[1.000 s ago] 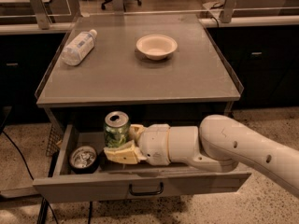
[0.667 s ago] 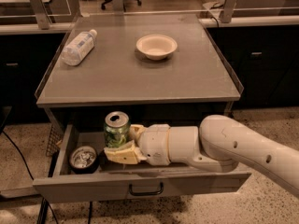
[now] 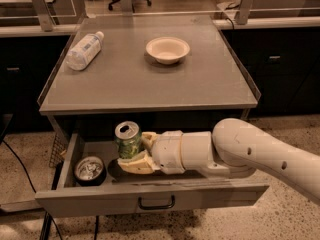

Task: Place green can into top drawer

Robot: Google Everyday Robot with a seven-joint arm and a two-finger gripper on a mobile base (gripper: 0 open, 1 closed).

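Note:
The top drawer (image 3: 150, 198) is pulled open below the grey table, its flat front panel and small dark bar handle toward me. The green can (image 3: 128, 140) stands upright inside the drawer, silver top with pull tab showing. My gripper (image 3: 134, 151) reaches in from the right inside the drawer, with its cream fingers (image 3: 135, 164) around the can's lower body, shut on it. The can's base is hidden behind the fingers, so I cannot tell whether it rests on the drawer floor.
A dark-bodied, silver-topped can (image 3: 89, 169) stands in the drawer's left part, beside the green can. On the table top (image 3: 150, 84) lie a clear plastic bottle (image 3: 85, 50) at the back left and a cream bowl (image 3: 167, 49) at the back middle.

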